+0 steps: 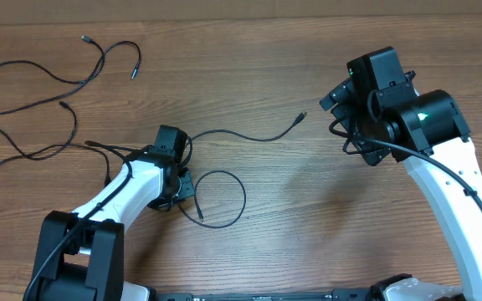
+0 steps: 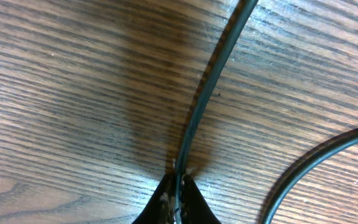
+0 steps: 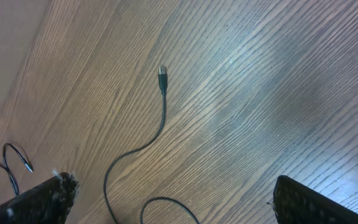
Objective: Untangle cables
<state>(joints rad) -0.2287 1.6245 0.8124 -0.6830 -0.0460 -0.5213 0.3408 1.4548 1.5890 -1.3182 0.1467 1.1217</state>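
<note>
Thin black cables lie on the wooden table. One cable runs from my left gripper to a plug end at centre, and curls into a loop in front. My left gripper is shut on this cable, down at the table. Two more cables lie at far left: one with plug ends at the back, another nearer. My right gripper is open and empty, raised at the right; its view shows the plug end and cable below.
The table's far edge runs along the top of the overhead view. My left arm's white link lies over the front left. A thicker black arm cable runs along my right arm.
</note>
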